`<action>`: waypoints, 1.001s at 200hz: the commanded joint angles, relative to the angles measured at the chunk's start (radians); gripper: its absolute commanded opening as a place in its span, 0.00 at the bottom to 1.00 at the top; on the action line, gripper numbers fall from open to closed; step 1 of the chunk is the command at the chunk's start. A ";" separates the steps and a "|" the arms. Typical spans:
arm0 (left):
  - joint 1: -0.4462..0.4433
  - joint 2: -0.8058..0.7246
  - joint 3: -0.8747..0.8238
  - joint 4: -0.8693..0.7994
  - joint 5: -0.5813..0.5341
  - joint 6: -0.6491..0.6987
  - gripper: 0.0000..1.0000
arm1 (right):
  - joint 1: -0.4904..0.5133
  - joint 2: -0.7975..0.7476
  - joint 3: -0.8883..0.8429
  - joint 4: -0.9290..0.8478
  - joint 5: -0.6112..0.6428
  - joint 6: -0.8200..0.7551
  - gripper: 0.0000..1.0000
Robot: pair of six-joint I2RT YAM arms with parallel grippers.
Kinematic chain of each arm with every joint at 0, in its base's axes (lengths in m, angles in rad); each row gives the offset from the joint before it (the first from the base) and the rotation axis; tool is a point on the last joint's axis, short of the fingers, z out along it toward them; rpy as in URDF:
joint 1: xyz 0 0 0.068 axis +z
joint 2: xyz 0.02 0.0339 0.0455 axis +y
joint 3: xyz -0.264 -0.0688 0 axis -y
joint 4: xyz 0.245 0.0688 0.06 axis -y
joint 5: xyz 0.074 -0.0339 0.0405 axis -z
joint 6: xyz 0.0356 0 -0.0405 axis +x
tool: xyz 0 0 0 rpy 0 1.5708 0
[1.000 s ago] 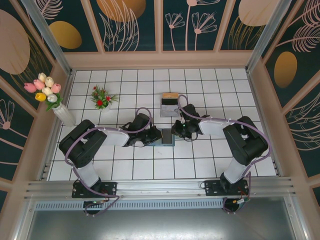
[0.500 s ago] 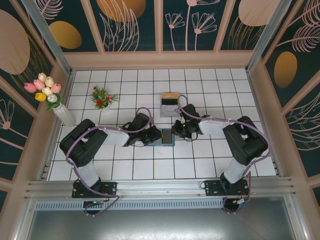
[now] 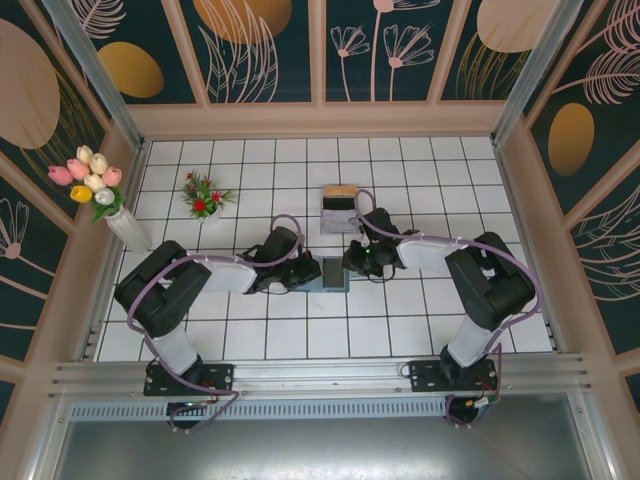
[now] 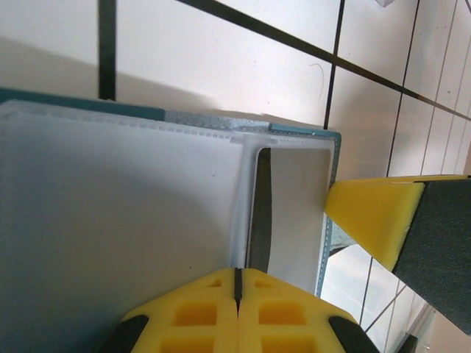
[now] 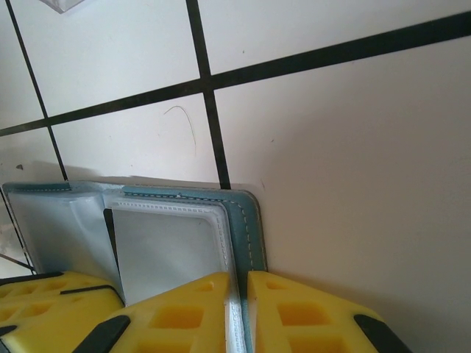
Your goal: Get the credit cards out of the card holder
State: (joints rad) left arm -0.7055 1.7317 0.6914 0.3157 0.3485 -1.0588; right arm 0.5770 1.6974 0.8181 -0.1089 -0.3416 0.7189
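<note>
L gripper (image 4: 237,278): its yellow fingers are pressed tight together, no gap, right where the edge of a see-thru pocket (image 4: 132,220) runs in between them. Can't tell if it has pinched a card or just the plastic lip.

R gripper (image 5: 237,305): clamped on the card holder (image 5: 246,220), w/ the teal cover edge and a bit of clear pocket squeezed between its two yellow fingers. It is pinning the holder down on the other side from the L one.

The holder lies open and flat on the white tile table (image 3: 250,330), in the middle, between the two grippers. A pale card (image 5: 165,254) sits inside the clear pocket next to the R fingers.

How far: I think it's early. Holder is open and held, so that bit looks done. The credit cards look still tucked in. Left to do: slide each card out and put it on the tiles.

A grey stand (image 3: 341,208) sits a little behind the holder, apart from it.

Writing: none I can read. Pockets, card face and cover look blank; no brand or logo on the fingers.
</note>
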 commanded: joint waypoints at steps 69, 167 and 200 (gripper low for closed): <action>0.014 -0.048 -0.011 0.026 0.043 0.042 0.07 | 0.002 0.040 -0.016 -0.052 0.005 -0.016 0.17; 0.011 0.070 0.023 0.005 0.096 0.043 0.20 | 0.003 0.053 -0.010 -0.036 -0.027 -0.026 0.17; 0.011 0.064 0.019 -0.009 0.073 0.047 0.21 | 0.005 0.055 -0.015 -0.029 -0.030 -0.025 0.17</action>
State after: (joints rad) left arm -0.6945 1.7676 0.7139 0.3344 0.4366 -1.0252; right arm 0.5743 1.7012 0.8181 -0.1036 -0.3573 0.7120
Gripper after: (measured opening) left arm 0.209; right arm 0.174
